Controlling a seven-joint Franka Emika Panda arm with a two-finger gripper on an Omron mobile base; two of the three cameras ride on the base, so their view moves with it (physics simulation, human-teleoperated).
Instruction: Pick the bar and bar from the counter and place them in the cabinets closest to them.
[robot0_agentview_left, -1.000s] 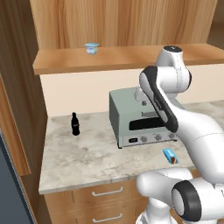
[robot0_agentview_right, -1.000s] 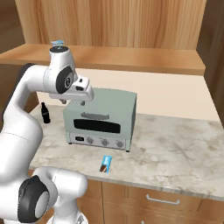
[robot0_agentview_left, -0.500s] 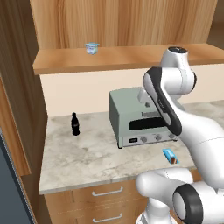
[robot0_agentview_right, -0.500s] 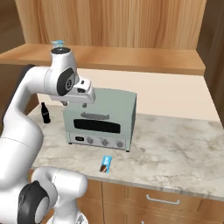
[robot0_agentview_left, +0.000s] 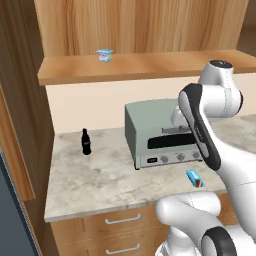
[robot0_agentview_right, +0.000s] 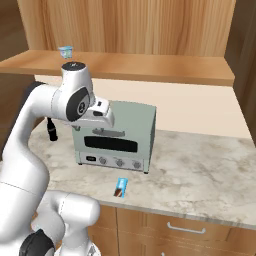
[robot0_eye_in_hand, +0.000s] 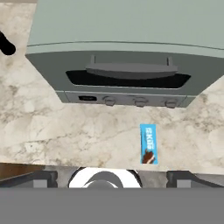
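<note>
The blue bar (robot0_eye_in_hand: 148, 143) with a red-brown end lies flat on the marble counter in front of the toaster oven, close to the counter's front edge (robot0_agentview_left: 194, 178) (robot0_agentview_right: 120, 187). My gripper (robot0_eye_in_hand: 111, 178) hovers high above it and looks down; its two dark fingertips (robot0_eye_in_hand: 40, 178) stand far apart, open, with nothing between them. In the right base view the hand (robot0_agentview_right: 98, 113) hangs in front of the oven's top. The dark purple bar is out of view. The light-brown cabinets (robot0_agentview_left: 140, 25) (robot0_agentview_right: 135, 22) and their shelf ledge (robot0_agentview_left: 150, 67) run above the counter.
A grey-green toaster oven (robot0_agentview_left: 160, 132) (robot0_agentview_right: 117, 136) (robot0_eye_in_hand: 122, 52) stands mid-counter. A small black bottle (robot0_agentview_left: 86, 142) (robot0_agentview_right: 50, 130) stands to its left. A small pale-blue cup (robot0_agentview_left: 104, 55) (robot0_agentview_right: 65, 51) sits on the ledge. Drawer fronts with silver handles (robot0_agentview_left: 120, 219) are below.
The arm's upper joint has sunk and swung slightly to the right above the toaster oven. The blue bar has stayed in place.
</note>
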